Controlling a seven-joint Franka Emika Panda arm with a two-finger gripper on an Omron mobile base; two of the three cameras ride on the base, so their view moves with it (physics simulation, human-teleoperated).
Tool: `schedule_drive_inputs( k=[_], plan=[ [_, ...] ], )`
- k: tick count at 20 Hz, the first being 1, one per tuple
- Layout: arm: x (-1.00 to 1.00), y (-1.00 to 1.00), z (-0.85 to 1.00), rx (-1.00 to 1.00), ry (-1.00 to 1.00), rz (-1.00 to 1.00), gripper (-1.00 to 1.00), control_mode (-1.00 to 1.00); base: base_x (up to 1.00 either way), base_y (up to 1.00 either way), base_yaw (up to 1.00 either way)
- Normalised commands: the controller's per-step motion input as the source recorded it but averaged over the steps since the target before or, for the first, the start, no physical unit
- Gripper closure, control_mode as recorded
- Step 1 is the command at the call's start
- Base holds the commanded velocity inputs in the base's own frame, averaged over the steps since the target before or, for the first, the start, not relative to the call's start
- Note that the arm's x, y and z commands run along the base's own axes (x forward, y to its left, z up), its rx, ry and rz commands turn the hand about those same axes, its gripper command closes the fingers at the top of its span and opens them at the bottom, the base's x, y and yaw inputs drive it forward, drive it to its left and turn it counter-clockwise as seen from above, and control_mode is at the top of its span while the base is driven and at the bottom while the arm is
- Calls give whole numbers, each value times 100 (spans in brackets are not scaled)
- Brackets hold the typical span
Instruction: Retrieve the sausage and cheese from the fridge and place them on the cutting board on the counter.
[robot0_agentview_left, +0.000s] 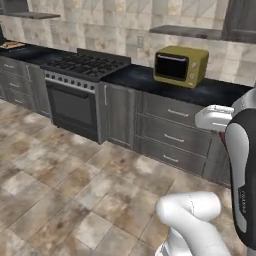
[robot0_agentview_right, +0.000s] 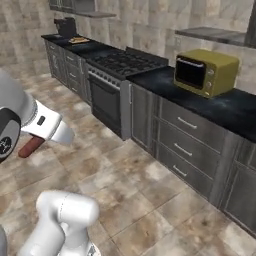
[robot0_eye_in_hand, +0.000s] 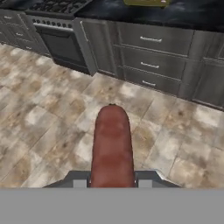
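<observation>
The jaws are pinching the sausage (robot0_eye_in_hand: 112, 146), one dark fingertip (robot0_eye_in_hand: 79, 183) pressed against each flank of it near its base. In the hand view the red-brown oblong runs straight out ahead of the jaws, its rounded far end pointing towards the tiled floor (robot0_eye_in_hand: 39, 113) and the cabinet drawers (robot0_eye_in_hand: 151, 52) beyond. In the right base view the sausage (robot0_agentview_right: 31, 146) sticks out below the white wrist, tilted down, with nothing under it but floor. In the left base view the gripper (robot0_agentview_left: 222, 136) is mostly hidden behind the arm's forearm, and a thin reddish sliver at the edge of the forearm is probably the sausage, though it is too small to be sure.

Ahead of the jaws and well apart from them stands the worktop (robot0_agentview_left: 145, 76), black with faint veins, over dark grey cabinets. An olive-yellow microwave (robot0_agentview_left: 180, 65) sits on it, almost straight ahead. To the left of that is the stove (robot0_agentview_left: 82, 65) with its oven door below. Far off to the left along the same run, a flat tan cutting board (robot0_agentview_right: 78, 40) lies on the worktop beside a dark appliance (robot0_agentview_right: 65, 26), well away from the held sausage.
</observation>
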Motion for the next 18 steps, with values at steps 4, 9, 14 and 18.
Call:
schedule_drive_inputs(
  k=[4, 9, 14, 18],
  plan=[
    [0, 0, 0, 0, 0, 0, 100, 100, 100, 10, 55],
    [0, 0, 0, 0, 0, 0, 100, 100, 100, 11, 40],
    [0, 0, 0, 0, 0, 0, 100, 100, 100, 1, 39],
    [0, 0, 0, 0, 0, 0, 100, 100, 100, 5, 31]
  ],
)
